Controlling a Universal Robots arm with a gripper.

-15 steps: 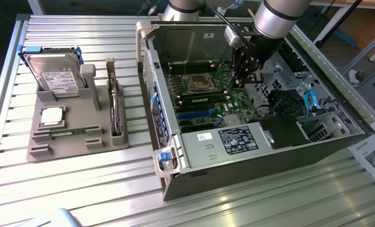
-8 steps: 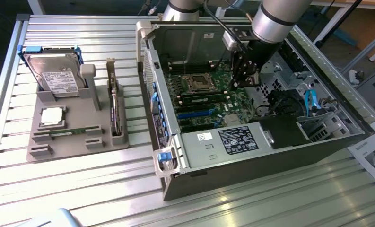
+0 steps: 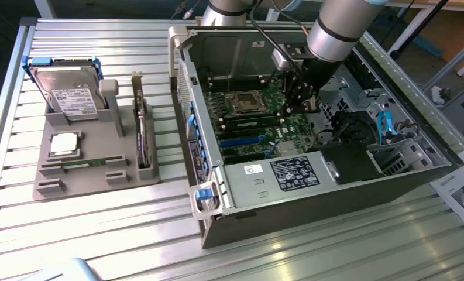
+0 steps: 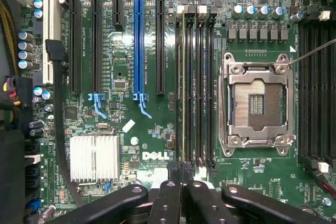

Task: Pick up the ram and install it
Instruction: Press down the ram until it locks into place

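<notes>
Ram (image 3: 91, 163) lies flat in a groove at the front of the grey holder (image 3: 99, 132), on the exterior view's left, well apart from the gripper; it looks like a thin green stick.

Under it all is a metal table (image 3: 99, 234) with long ribs; on it lies the big open computer box (image 3: 310, 199), beside the holder; the robot arm (image 3: 345, 23) reaches down into the box; inside is the green board (image 3: 255, 137) (image 4: 157, 129).

On the holder a hard drive (image 3: 68, 88) leans at the back; a dark card (image 3: 142, 134) stands on its edge; a square silver chip (image 3: 65, 143) lies flat near the ram.

Over the board hangs the gripper (image 3: 306, 105) (image 4: 181, 174); its black fingers (image 4: 173, 182) are pressed together with nothing seen between them; they sit just above the long slots (image 4: 197, 87) beside the square socket (image 4: 257, 103).
</notes>
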